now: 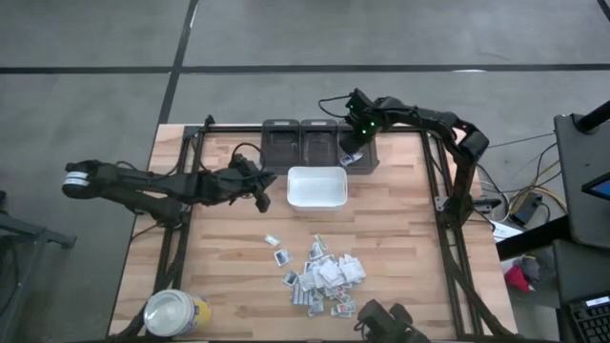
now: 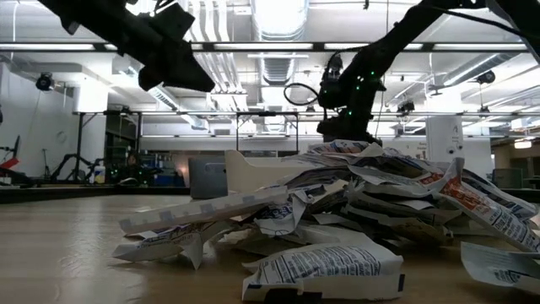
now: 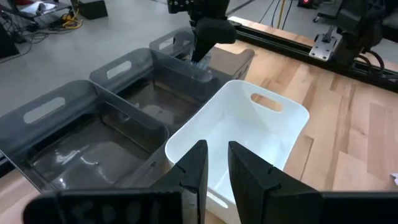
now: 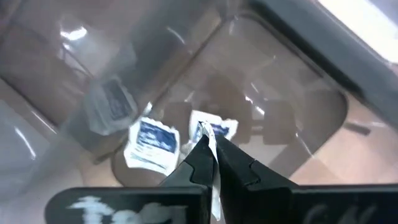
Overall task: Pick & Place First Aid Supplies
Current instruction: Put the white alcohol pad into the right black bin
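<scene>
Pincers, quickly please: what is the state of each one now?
Left pincer: slightly open, empty, beside the white tray.
Right pincer: closed on a thin packet, over a grey bin.

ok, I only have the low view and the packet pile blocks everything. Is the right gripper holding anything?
Observer: Yes. The right wrist view shows the right gripper shut on a thin white packet, seen edge-on.
Operator: Over what?
Observer: The rightmost grey bin at the table's far edge. Blue-printed packets lie in it below the fingers.
Operator: And the left?
Observer: The left gripper hangs just left of the white tray, fingers slightly apart with nothing between them.
Operator: Tray contents?
Observer: None. The left wrist view shows it empty.
</scene>
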`<state>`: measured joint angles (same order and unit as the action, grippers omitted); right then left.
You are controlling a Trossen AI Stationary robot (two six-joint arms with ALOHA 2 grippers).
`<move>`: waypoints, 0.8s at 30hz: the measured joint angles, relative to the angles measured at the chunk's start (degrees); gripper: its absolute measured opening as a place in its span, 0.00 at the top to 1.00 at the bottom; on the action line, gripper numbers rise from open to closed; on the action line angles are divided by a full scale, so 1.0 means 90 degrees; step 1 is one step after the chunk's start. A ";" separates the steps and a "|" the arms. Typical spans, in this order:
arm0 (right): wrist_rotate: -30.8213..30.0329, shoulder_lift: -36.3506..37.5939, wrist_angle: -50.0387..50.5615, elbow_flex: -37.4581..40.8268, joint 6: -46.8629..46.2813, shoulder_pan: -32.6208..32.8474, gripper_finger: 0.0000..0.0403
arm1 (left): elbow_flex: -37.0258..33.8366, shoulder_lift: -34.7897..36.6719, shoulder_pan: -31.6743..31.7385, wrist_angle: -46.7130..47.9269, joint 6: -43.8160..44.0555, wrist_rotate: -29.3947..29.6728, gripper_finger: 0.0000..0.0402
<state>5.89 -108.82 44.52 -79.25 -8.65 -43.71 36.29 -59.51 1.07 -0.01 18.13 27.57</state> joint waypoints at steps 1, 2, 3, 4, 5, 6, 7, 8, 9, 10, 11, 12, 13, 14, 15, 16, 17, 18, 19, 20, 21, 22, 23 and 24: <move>-0.0006 -0.0006 0.0042 0.0014 0.0011 -0.0004 0.98 | -0.0004 -0.0003 0.0012 0.0004 -0.0003 -0.0007 0.84; -0.0007 -0.0009 0.0061 0.0023 0.0019 -0.0017 0.98 | -0.0002 -0.0014 0.0016 0.0000 -0.0014 -0.0007 0.84; -0.0010 -0.0009 0.0057 0.0023 0.0025 -0.0018 0.98 | 0.0005 -0.0017 0.0034 -0.0003 -0.0050 -0.0007 0.84; -0.0010 -0.0005 0.0044 0.0025 0.0033 -0.0018 0.98 | 0.0008 -0.0022 0.0048 -0.0003 -0.0081 -0.0008 0.84; -0.0007 0.0003 0.0026 0.0025 0.0043 -0.0014 0.98 | 0.0010 -0.0022 0.0068 -0.0003 -0.0130 -0.0011 0.84; -0.0007 0.0011 0.0010 0.0025 0.0087 -0.0013 0.98 | 0.0010 -0.0022 0.0092 -0.0003 -0.0165 -0.0012 0.84; -0.0004 0.0013 0.0006 0.0025 0.0173 -0.0006 0.98 | 0.0010 -0.0022 0.0117 -0.0002 -0.0188 -0.0021 0.84; 0.0019 0.0018 0.0006 0.0023 0.0282 -0.0006 0.98 | 0.0010 -0.0022 0.0145 -0.0003 -0.0200 -0.0057 0.84; 0.0052 0.0018 0.0004 0.0021 0.0392 -0.0006 0.97 | 0.0010 -0.0022 0.0177 -0.0003 -0.0202 -0.0110 0.84; 0.0089 0.0020 0.0004 0.0020 0.0495 -0.0006 0.97 | 0.0010 -0.0022 0.0205 0.0000 -0.0204 -0.0160 0.84; 0.0133 0.0022 0.0002 0.0020 0.0578 -0.0004 0.96 | 0.0010 -0.0022 0.0229 -0.0003 -0.0204 -0.0224 0.84; 0.0169 0.0025 0.0001 0.0020 0.0624 -0.0005 0.94 | 0.0010 -0.0022 0.0251 0.0000 -0.0206 -0.0298 0.84; 0.0181 0.0025 -0.0008 0.0020 0.0634 -0.0006 0.92 | 0.0010 -0.0022 0.0258 0.0000 -0.0205 -0.0340 0.84; 0.0180 0.0025 -0.0013 0.0020 0.0632 -0.0006 0.90 | 0.0010 -0.0022 0.0259 0.0000 -0.0206 -0.0343 0.84; 0.0180 0.0023 -0.0013 0.0023 0.0632 -0.0006 0.88 | 0.0010 -0.0022 0.0262 0.0000 -0.0206 -0.0345 0.84; 0.0180 0.0023 -0.0011 0.0023 0.0632 -0.0006 0.86 | 0.0010 -0.0022 0.0262 0.0000 -0.0206 -0.0345 0.84; 0.0180 0.0023 -0.0011 0.0023 0.0634 -0.0006 0.84 | 0.0010 -0.0024 0.0262 0.0000 -0.0206 -0.0357 0.84; 0.0180 0.0023 -0.0011 0.0023 0.0650 -0.0006 0.82 | 0.0010 -0.0024 0.0262 0.0000 -0.0206 -0.0378 0.84; 0.0179 0.0023 -0.0001 0.0020 0.0656 -0.0006 0.80 | 0.0010 -0.0024 0.0262 0.0000 -0.0206 -0.0407 0.84; 0.0180 0.0025 0.0025 0.0010 0.0670 -0.0006 0.78 | 0.0010 -0.0024 0.0262 0.0000 -0.0208 -0.0420 0.84; 0.0180 0.0035 0.0056 -0.0006 0.0687 -0.0006 0.77 | 0.0010 -0.0024 0.0262 0.0000 -0.0206 -0.0456 0.84; 0.0176 0.0063 0.0127 -0.0030 0.0701 -0.0006 0.75 | 0.0010 -0.0024 0.0262 0.0000 -0.0209 -0.0469 0.84; 0.0168 0.0092 0.0239 -0.0067 0.0717 -0.0007 0.74 | 0.0010 -0.0024 0.0262 0.0000 -0.0209 -0.0485 0.84; 0.0161 0.0124 0.0338 -0.0118 0.0772 -0.0009 0.73 | 0.0010 -0.0024 0.0262 0.0002 -0.0209 -0.0500 0.84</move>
<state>7.34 -107.70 47.56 -80.31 -1.70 -43.79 36.38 -59.72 3.42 0.01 16.25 23.07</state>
